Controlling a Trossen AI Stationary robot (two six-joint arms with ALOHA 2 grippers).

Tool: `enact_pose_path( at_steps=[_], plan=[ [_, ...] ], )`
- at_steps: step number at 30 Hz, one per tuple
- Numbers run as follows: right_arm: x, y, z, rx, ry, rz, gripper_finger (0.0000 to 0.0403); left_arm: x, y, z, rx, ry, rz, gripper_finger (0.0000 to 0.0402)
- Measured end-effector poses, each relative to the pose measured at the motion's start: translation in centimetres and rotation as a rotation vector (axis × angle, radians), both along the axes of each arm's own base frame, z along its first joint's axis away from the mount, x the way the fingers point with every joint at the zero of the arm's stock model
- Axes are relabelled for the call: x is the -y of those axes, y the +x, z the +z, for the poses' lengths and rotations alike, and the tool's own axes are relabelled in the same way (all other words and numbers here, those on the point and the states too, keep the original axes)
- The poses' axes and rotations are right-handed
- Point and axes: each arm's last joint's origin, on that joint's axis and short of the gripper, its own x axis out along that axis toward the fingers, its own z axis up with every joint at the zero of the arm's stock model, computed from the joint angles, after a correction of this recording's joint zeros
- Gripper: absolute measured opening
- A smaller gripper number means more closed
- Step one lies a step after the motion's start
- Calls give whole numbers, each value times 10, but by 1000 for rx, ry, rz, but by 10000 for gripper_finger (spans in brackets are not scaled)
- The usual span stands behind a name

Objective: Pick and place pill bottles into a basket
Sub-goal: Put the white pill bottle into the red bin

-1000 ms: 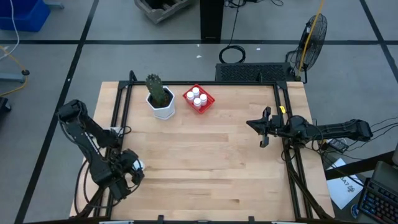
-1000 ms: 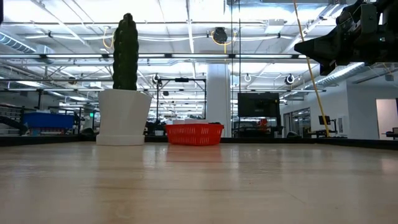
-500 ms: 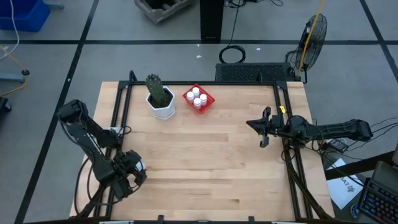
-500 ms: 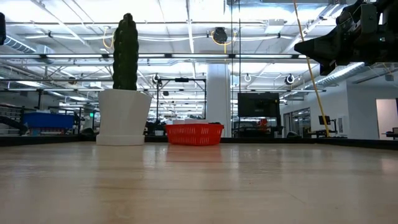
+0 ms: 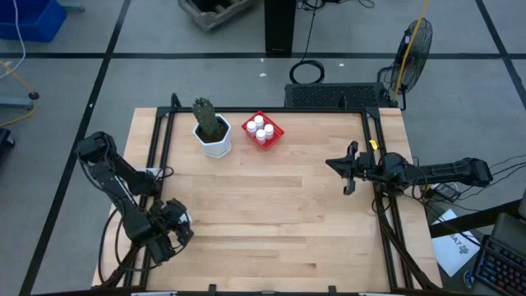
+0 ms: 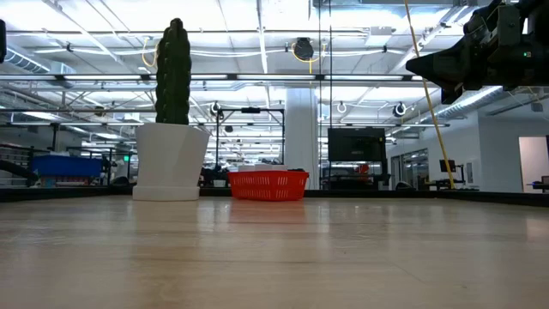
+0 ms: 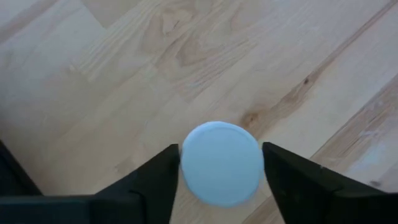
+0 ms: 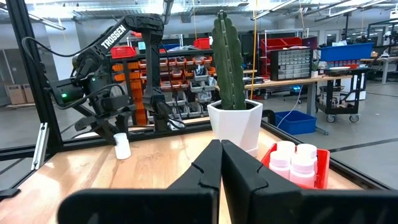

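On the wooden table (image 5: 271,214), the white hexagonal cactus pot (image 5: 215,141) stands at the far edge, with the red basket (image 5: 263,131) just beside it holding 4 pill bottles (image 5: 262,130). Over the table's right side, the right gripper (image 5: 348,168) hovers with its fingers pressed together. At the near left corner, the left gripper (image 7: 219,167) straddles the last pill bottle (image 7: 220,163), fingers apart on either side of its white cap. A good grasp probably means closing evenly on the cap, then lifting straight up before carrying it to the basket.
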Motion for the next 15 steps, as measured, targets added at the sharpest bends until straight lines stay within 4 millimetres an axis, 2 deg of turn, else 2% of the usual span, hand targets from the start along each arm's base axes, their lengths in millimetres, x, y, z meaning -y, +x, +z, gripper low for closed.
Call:
enact_pose_path(
  at_steps=[8, 11, 15],
  plan=[
    [0, 0, 0, 0, 0, 1, 4, 0, 1, 1, 26, 19, -10, 166],
    [0, 0, 0, 0, 0, 1, 4, -3, 5, 1, 70, 40, 7, 167],
    [0, 0, 0, 0, 0, 1, 4, -7, 18, 2, 164, 84, -11, 188]
  ],
)
